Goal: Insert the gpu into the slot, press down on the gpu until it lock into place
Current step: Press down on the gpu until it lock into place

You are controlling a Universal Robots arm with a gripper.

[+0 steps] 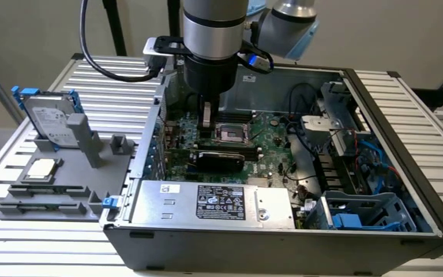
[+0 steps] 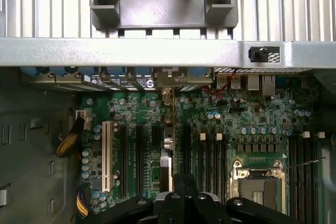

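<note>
Green motherboard, black gpu, silver power supply with white label.

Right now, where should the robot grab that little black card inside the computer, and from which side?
Probably by its long edges, near the middle, coming straight down from above. The gpu is thin, long and low on the green board, deep inside the computer case. The case walls stand all around it, so a sideways approach looks blocked. Pinching across its narrow width should suit it best.

one gpu — one hard drive
</note>
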